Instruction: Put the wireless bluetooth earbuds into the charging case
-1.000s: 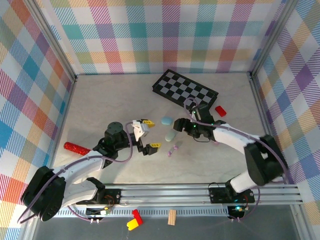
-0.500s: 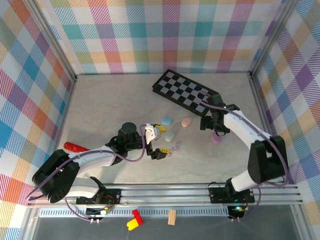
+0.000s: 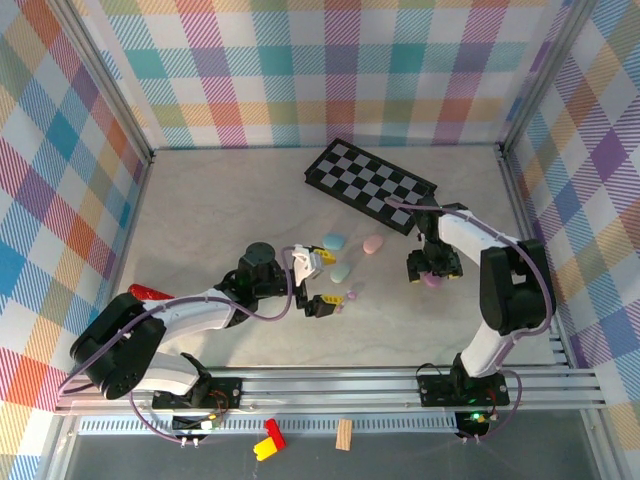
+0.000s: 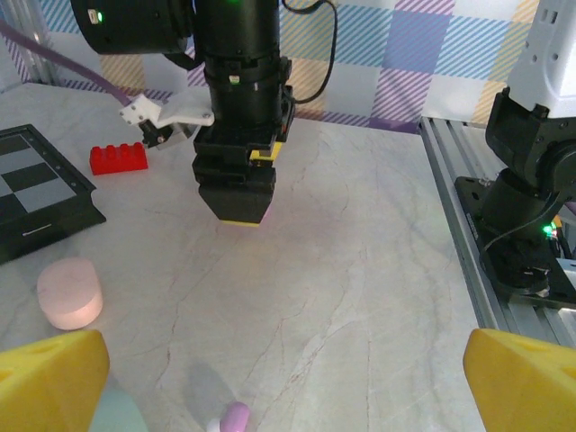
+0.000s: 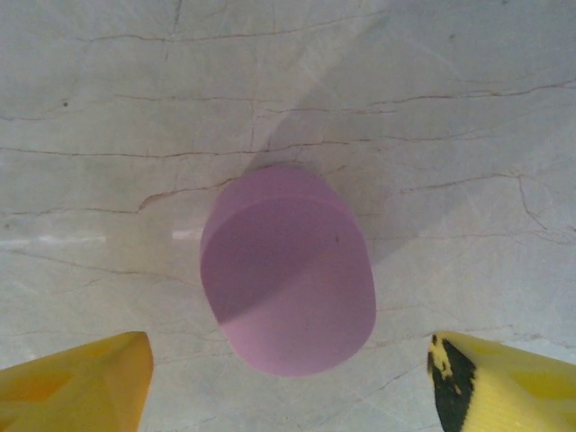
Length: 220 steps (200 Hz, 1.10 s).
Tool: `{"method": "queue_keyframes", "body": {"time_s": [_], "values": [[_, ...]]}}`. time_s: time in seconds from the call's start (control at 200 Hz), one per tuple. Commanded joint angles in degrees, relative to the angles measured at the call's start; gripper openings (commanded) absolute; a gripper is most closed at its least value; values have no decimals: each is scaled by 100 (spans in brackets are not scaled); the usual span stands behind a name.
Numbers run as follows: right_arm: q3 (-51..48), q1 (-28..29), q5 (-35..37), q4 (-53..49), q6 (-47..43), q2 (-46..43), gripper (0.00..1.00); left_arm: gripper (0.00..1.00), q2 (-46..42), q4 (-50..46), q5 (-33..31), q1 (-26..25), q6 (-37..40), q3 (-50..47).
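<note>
A tiny purple earbud [image 3: 351, 295] lies on the marble table, with a whitish bud [image 3: 340, 307] beside it. My left gripper [image 3: 320, 281] is open just left of them; the purple earbud [image 4: 234, 418] shows low between its yellow fingertips [image 4: 54, 378]. Of the pebble-shaped cases, a teal one [image 3: 340, 272] lies by the left gripper, with a blue one [image 3: 333, 241] and a pink one [image 3: 373, 244] behind. My right gripper [image 3: 432, 270] hovers open over a purple case [image 5: 288, 279], a finger on either side with a gap to each.
A black chessboard [image 3: 370, 184] lies tilted at the back, its corner close to the right arm. A red brick [image 4: 118, 158] sits beside it. A red cylinder [image 3: 148, 293] lies at the far left. The rail [image 3: 400, 385] runs along the near edge.
My right gripper swung from the table's middle to the right and came down over the purple case. My left gripper slid right toward the earbuds, still open.
</note>
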Motion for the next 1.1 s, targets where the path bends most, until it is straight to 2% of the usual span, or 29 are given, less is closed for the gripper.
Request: {"method": "queue_keyframes", "body": {"time_s": [0.0, 0.16, 0.325, 0.42, 0.585, 0.765, 0.94, 1.025, 1.095], "values": [[186, -65, -186, -88, -181, 209, 75, 100, 68, 376, 190, -77, -105, 153], [193, -80, -227, 60, -255, 402, 67, 100, 70, 400, 183, -76, -106, 153], [176, -78, -298, 149, -277, 436, 52, 100, 69, 382, 156, -63, -107, 127], [125, -48, -433, 216, -397, 332, 48, 100, 70, 416, 146, -36, -140, 85], [76, 264, -577, 379, -592, 40, 45, 100, 65, 757, 145, 238, -435, -110], [33, 959, -687, 715, -783, -374, 44, 100, 34, 1247, -175, 672, -1130, -388], [-321, 1483, -1361, 1694, -1262, -1063, 44, 100, -144, 1448, -591, 929, -1433, -660], [-670, 1717, -1621, 2393, -1690, -1421, 45, 100, -347, 1242, -823, 1040, -1627, -726], [-806, 1855, -1813, 2689, -1885, -1577, 44, 100, -538, 900, -1255, 1065, -1859, -726]]}}
